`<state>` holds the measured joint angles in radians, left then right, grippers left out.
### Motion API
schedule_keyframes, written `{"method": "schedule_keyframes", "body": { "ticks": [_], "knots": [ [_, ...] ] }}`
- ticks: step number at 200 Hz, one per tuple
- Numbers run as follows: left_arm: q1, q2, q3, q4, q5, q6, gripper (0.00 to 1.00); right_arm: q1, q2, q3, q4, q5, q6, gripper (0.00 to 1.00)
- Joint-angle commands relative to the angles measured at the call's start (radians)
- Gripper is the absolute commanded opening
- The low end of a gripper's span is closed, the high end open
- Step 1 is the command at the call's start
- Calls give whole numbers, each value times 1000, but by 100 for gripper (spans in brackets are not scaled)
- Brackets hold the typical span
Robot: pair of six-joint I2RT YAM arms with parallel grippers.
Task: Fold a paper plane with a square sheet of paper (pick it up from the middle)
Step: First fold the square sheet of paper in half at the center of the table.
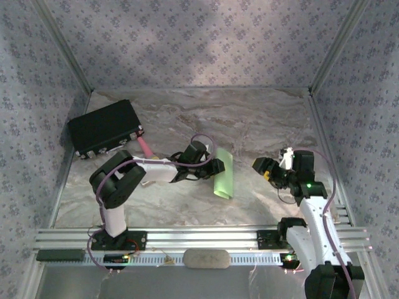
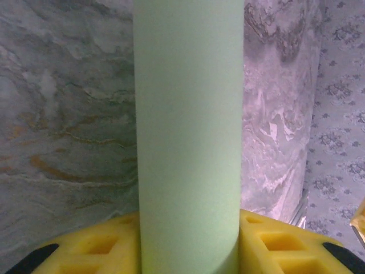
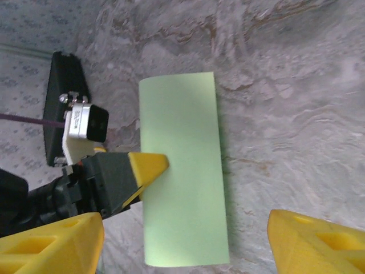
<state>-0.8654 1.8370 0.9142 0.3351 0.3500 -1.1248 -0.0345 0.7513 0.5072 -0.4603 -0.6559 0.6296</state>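
Square sheet of paper (image 1: 223,177) near centre of surface (image 1: 262,124), apparently doubled into narrow strip, long axis 12 to 6. Left fingers (image 3: 149,164) part open around its 9 o'clock edge, mid-length. Right fingers (image 1: 264,167) released, empty, off at 3 o'clock. Judged early: first half-fold only; nose and wing folds left.

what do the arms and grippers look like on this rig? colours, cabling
Both arms: white links, black joints. Left arm carries a looping purple cable; right arm shows a green light. Left gripper and right gripper: black bodies, blocky yellow fingers with square recesses. A white-cased camera sits on the left wrist.
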Motion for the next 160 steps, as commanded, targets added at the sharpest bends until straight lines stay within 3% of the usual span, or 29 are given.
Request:
{"method": "schedule_keyframes", "body": {
  "ticks": [1, 88, 107, 120, 143, 160],
  "knots": [
    [6, 8, -11, 36, -27, -13, 40, 26, 26, -7, 35, -68, -25, 76],
    [-29, -4, -31, -81, -138, 16, 44, 87, 99, -12, 24, 15, -14, 73],
    [-34, -7, -26, -98, -151, 22, 45, 96, 121, 0, 13, 43, 19, 87],
    [-35, -14, -22, -119, -163, 30, 46, 107, 134, 14, 16, 35, 17, 90],
    [-40, -28, -8, -168, -182, 60, 50, 153, 121, 40, -26, 212, 111, 94],
    [-48, -34, 10, -211, -194, 95, 53, 171, 75, 19, 7, 226, 98, 96]
  ]
}}
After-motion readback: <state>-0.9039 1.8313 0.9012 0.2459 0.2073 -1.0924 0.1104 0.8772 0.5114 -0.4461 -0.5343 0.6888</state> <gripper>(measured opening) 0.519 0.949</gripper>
